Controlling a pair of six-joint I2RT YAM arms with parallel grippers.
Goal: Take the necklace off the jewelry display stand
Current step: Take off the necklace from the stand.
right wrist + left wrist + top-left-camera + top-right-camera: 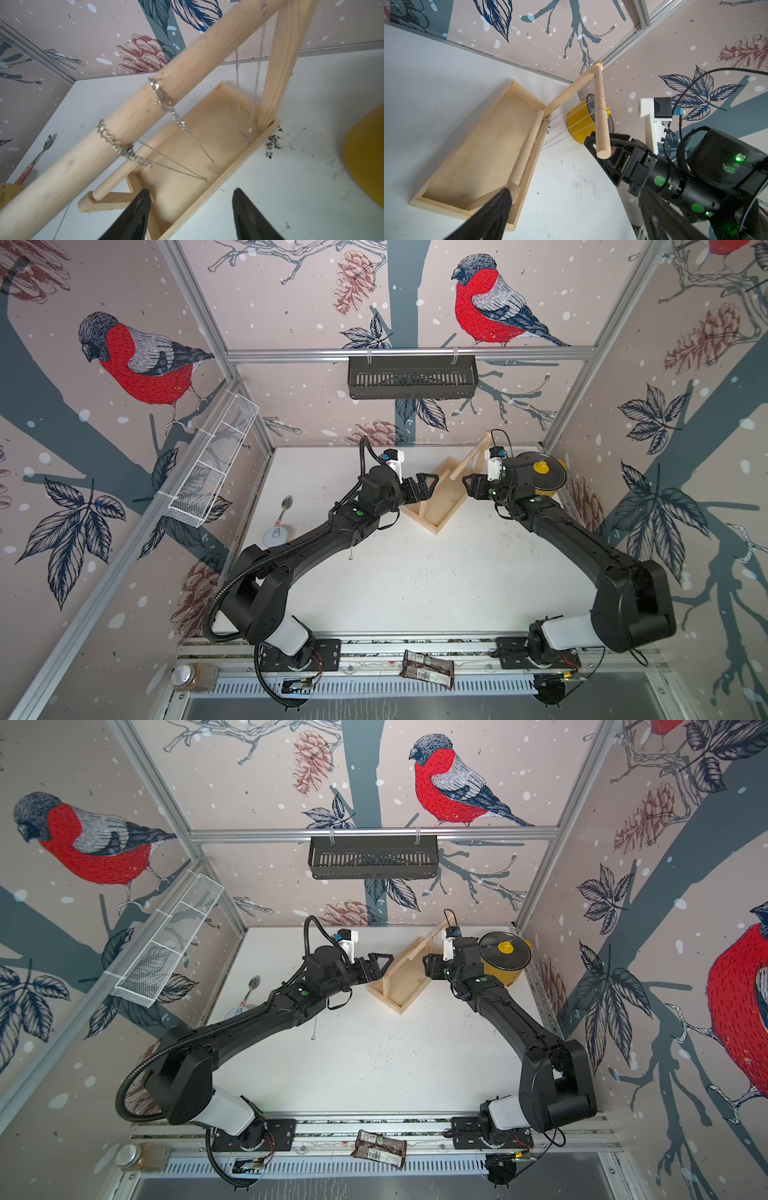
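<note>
Jewelry display stand [432,515] between left gripper [432,482] and right gripper [468,487], both released and empty, yellow pot [505,957] near the stand

Bright, even light fills the top views, which bend at the edges. Soft shadows lie on the white surface [415,585]. Close up, the jewelry display stand [124,116] looks mostly clear.

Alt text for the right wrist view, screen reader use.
Silver necklaces hang looped over the crossbar of a pale wooden jewelry display stand, dangling into its tray. The right hand, open and empty, points at the tray; a yellow pot edges in.
</note>
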